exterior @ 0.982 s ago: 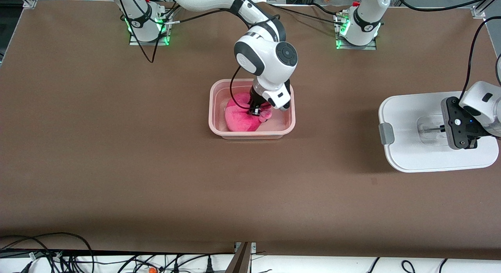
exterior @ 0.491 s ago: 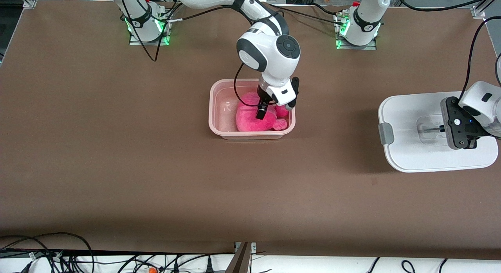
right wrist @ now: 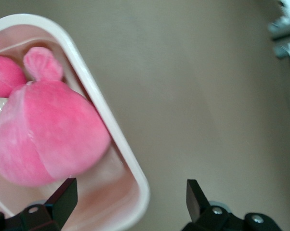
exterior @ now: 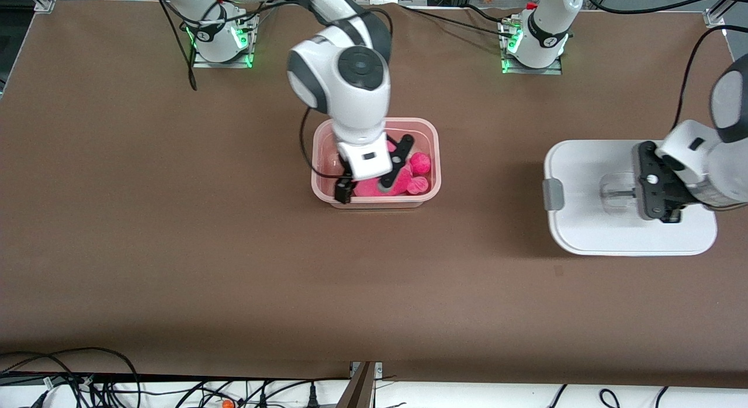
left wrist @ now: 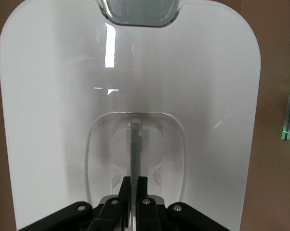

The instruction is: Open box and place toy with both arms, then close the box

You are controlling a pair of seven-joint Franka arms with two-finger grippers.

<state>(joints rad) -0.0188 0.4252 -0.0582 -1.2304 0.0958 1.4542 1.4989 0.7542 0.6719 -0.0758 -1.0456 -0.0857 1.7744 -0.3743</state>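
The pink box base (exterior: 436, 162) stands open in the table's middle with the pink plush toy (exterior: 418, 163) lying inside it. My right gripper (exterior: 363, 189) is open and empty just above the base's rim nearest the front camera. In the right wrist view the toy (right wrist: 48, 134) lies inside the rim (right wrist: 111, 130), which passes between my open right gripper (right wrist: 130, 192). My left gripper (exterior: 634, 193) is shut on the clear handle of the white lid (exterior: 584, 221) at the left arm's end. The left wrist view shows the handle (left wrist: 135, 144) gripped by my left gripper (left wrist: 134, 185).
A grey clip (exterior: 552, 193) on the lid faces the box base; it also shows in the left wrist view (left wrist: 138, 12). Brown table (exterior: 234, 250) stretches between lid and base. Cables (exterior: 87, 384) run along the edge nearest the front camera.
My right gripper let go of the toy, opened, rose and shifted toward the right arm's end. My left gripper has carried the lid a little toward the box base.
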